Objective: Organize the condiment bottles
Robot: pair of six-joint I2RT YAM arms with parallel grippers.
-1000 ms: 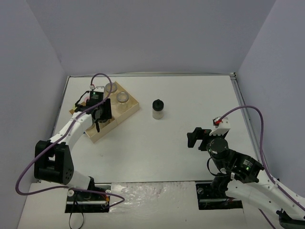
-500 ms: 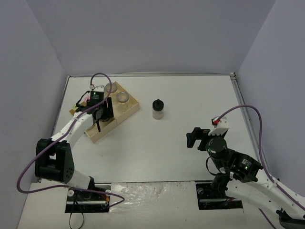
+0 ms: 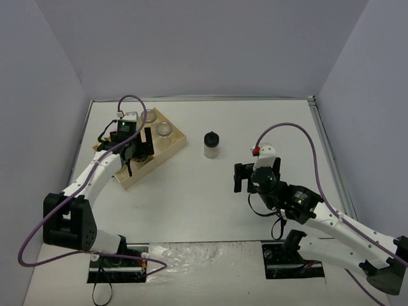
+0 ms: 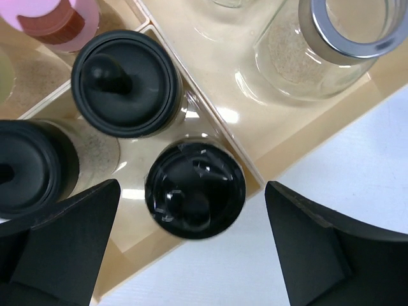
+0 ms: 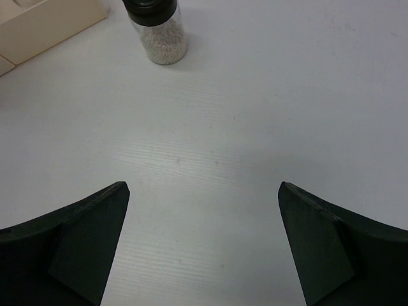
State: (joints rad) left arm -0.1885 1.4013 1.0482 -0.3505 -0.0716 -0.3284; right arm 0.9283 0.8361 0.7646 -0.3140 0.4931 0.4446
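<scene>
We are seeing the left pincer [image 3: 138,149] hanging over the near corner of the tray [image 3: 177,143], its fingers [image 4: 60,245] spread wide. In the wrist view a black-capped jar [image 4: 194,190] is standing in the tray between them. Neither finger is touching it, and a gap is showing on each side. A second black cap [image 4: 125,83] and a third black cap [image 4: 29,167] are sitting just beside it. A pink-capped jar [image 4: 56,18] is peeking in at the top left, and a silver-rimmed jar [image 4: 331,44] is standing past a divider in the wider compartment.

The right pincer [image 3: 245,178] is hovering over the bare worktop [image 3: 268,121], likewise spread wide and gripping nothing. We are finding the lone jar [image 3: 211,145] — black-capped, pale grains inside — standing upright on the worktop between the tray and this pincer, apart from both. In the right wrist view it is showing at the top edge, well ahead of the open fingers, with a corner of the tray at the upper left.
</scene>
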